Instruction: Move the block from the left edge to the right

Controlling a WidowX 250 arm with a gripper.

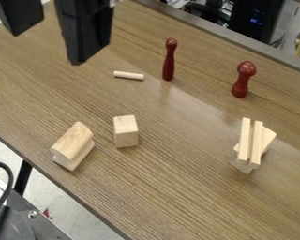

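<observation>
Hand [47, 48] high at the upper left of the view, its two fingers apart with nothing between them. The likely target, the grooved wooden block [73, 146], lies near the tabletop's [183, 199] left edge, below the hand in view and slightly to its right. What the grasp turns on is that block's long axis, which slants from lower left to upper right; the fingers should close across it. The squarish block [125, 131] sits just beside it on the right, so a wide approach could knock it.
</observation>
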